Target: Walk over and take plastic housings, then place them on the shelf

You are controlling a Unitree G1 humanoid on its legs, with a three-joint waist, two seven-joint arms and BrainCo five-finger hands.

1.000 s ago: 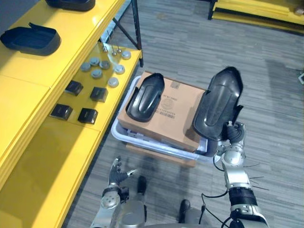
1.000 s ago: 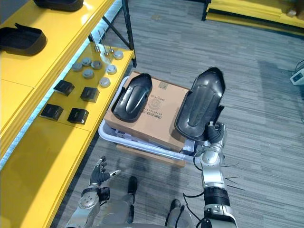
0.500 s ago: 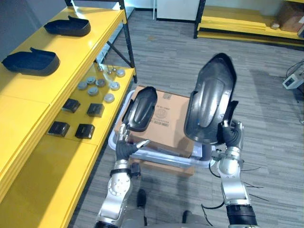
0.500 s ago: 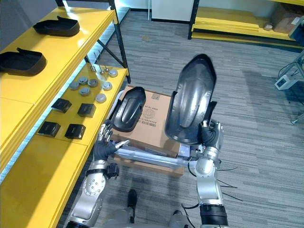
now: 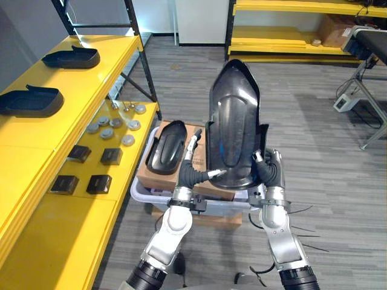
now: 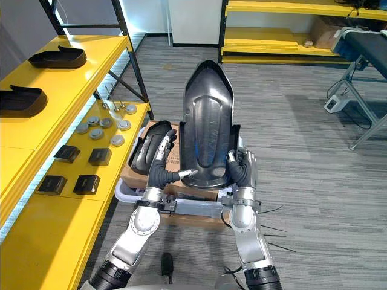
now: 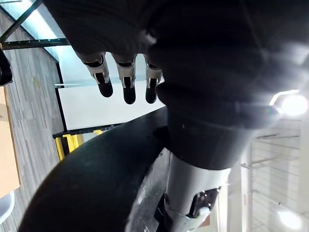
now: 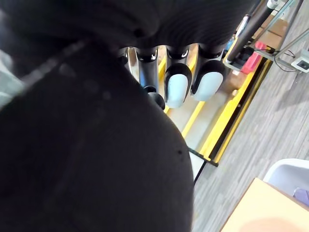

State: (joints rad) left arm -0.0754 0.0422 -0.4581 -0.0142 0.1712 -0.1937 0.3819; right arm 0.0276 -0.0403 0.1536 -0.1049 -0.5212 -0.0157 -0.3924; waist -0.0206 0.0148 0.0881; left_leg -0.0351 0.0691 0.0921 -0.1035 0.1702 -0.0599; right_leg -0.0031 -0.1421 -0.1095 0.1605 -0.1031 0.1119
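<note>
The right hand (image 5: 269, 175) clamps the lower edge of the long glossy black plastic housing (image 5: 234, 118), upright over the brown cardboard box (image 5: 202, 133), while the straight-fingered left hand (image 5: 190, 173) reaches for its side, likely for steadiness.

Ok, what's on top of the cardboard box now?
One black housing lies on the cardboard box's left half; the raised housing hides its right half.

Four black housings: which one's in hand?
The upright housing gripped at its base by the right hand. Others lie flat: one on the cardboard box, two on the yellow shelf.
</note>
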